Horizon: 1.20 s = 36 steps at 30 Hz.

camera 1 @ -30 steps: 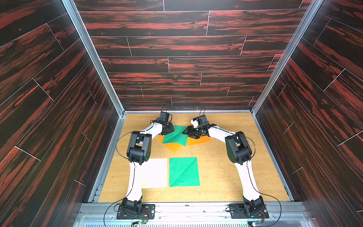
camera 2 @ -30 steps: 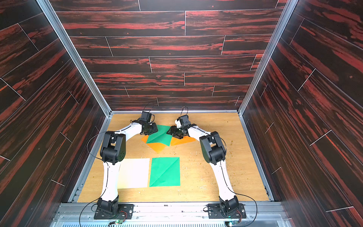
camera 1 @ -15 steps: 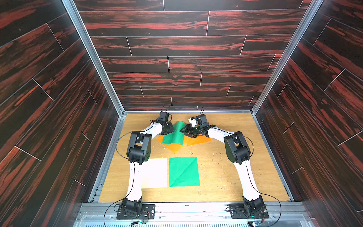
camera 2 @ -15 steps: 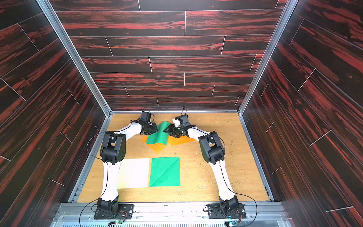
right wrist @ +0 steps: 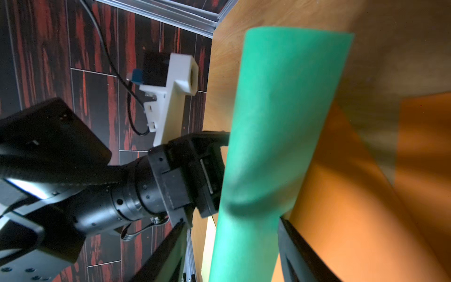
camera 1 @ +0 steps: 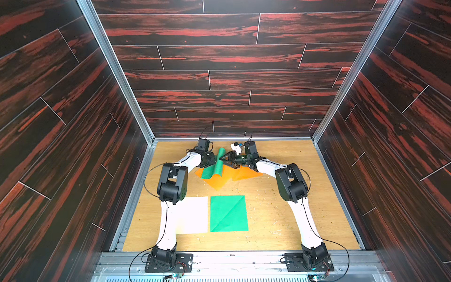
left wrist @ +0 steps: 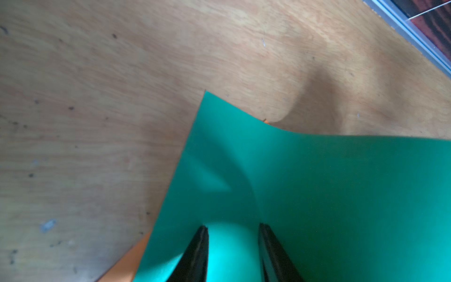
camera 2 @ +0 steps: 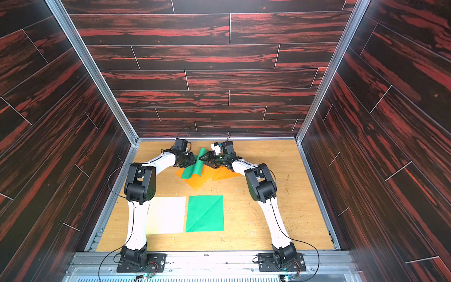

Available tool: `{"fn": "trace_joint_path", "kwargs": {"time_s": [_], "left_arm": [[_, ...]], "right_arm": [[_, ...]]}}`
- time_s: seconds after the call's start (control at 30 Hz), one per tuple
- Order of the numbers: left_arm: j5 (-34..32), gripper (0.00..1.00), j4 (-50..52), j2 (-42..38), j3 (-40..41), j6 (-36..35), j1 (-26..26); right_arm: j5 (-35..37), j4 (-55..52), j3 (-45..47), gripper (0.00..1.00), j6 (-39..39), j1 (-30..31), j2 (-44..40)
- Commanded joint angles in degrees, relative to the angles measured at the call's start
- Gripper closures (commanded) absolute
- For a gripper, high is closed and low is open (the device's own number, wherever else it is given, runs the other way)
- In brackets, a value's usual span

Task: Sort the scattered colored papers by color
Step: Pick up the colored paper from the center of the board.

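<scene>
Curled green paper (camera 1: 214,166), near centre of both top views, atop orange papers (camera 1: 220,182); left gripper (left wrist: 231,225) parted, tips on it; right gripper (right wrist: 231,219) spread wide, straddling its raised fold, unclamped.

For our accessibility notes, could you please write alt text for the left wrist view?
A bright green paper sheet, buckled into a hump, fills much of the frame, with the left gripper over it, its two black fingertips apart. An orange paper peeks from beneath it on the tan wooden tabletop; a metal frame rail crosses one corner.
</scene>
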<state>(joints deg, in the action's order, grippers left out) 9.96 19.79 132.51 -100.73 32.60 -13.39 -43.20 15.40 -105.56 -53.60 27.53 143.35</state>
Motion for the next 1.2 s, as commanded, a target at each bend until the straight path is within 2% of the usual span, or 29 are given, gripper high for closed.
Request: {"fn": "trace_joint_path", "kwargs": {"time_s": [0.0,0.13,0.67,0.83,1.17], "left_arm": [[0.68,0.62,3.59,3.46,1.59,0.1,0.03],[0.52,0.62,3.59,3.37,1.59,0.1,0.0],[1.11,0.62,3.5,3.45,1.5,0.19,0.03],[1.03,0.62,3.59,3.46,1.58,0.18,0.03],[0.83,0.62,3.59,3.39,1.76,0.09,0.03]], "right_arm": [[-0.79,-1.26,-2.09,0.37,-0.27,0.42,2.85],[-0.16,-4.82,-3.96,0.37,1.57,0.62,4.1],[-0.45,-4.82,-7.26,0.34,2.74,1.12,7.9],[-4.82,11.1,-4.15,0.33,-6.5,1.25,8.84],[-8.8,44.06,2.68,0.32,-26.71,1.35,9.23]]}}
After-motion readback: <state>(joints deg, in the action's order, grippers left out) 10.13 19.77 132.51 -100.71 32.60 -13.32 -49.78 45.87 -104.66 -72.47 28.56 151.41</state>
